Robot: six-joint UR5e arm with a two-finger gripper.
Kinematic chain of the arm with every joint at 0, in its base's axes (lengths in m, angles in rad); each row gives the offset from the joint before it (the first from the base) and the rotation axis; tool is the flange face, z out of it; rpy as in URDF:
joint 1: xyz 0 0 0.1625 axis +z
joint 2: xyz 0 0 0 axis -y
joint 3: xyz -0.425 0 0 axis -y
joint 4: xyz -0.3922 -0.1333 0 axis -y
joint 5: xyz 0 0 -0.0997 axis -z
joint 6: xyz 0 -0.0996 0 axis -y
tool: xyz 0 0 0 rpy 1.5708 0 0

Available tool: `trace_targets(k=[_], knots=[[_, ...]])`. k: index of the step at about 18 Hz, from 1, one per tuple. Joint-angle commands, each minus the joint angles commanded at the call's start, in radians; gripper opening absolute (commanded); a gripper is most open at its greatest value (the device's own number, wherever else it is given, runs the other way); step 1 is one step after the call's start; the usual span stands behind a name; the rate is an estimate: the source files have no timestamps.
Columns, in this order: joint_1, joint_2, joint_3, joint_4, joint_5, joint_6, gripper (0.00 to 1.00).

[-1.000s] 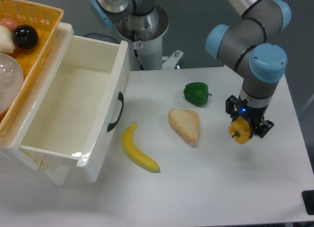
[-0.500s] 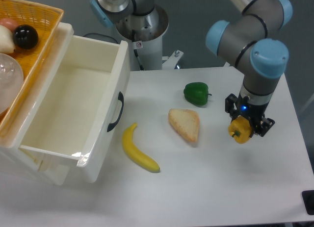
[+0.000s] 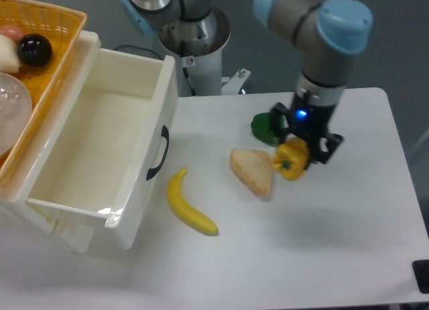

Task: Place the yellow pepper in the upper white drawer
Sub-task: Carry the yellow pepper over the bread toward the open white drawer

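My gripper (image 3: 295, 154) is shut on the yellow pepper (image 3: 290, 160), holding it in the air just right of the bread slice and in front of the green pepper. The pepper hangs clear of the table, with a faint shadow below it. The upper white drawer (image 3: 137, 196) stands pulled open at the left, black handle (image 3: 159, 153) on its front, and nothing lies inside it. The drawer is well to the left of the gripper.
A green pepper (image 3: 263, 128) sits partly hidden behind the gripper. A bread slice (image 3: 251, 169) and a banana (image 3: 188, 206) lie between gripper and drawer. A woven orange basket (image 3: 40, 52) with a black ball and other items rests on the drawer unit's top left.
The arm has lifted the yellow pepper and carried it left, from the table's right side to beside the bread slice. Nothing else moved.
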Motion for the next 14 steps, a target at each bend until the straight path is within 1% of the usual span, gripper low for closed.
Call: trace_targets(k=[3, 6, 9, 12, 14], knots=[[-0.049, 0.074, -0.003, 0.002, -0.066, -0.094, 0.34], [-0.098, 0.146, -0.02, 0.003, -0.074, -0.126, 0.34], [-0.153, 0.163, -0.025, 0.003, -0.074, -0.164, 0.34], [-0.215, 0.152, -0.031, 0.003, -0.066, -0.19, 0.34], [-0.242, 0.152, -0.058, 0.008, -0.069, -0.2, 0.34]])
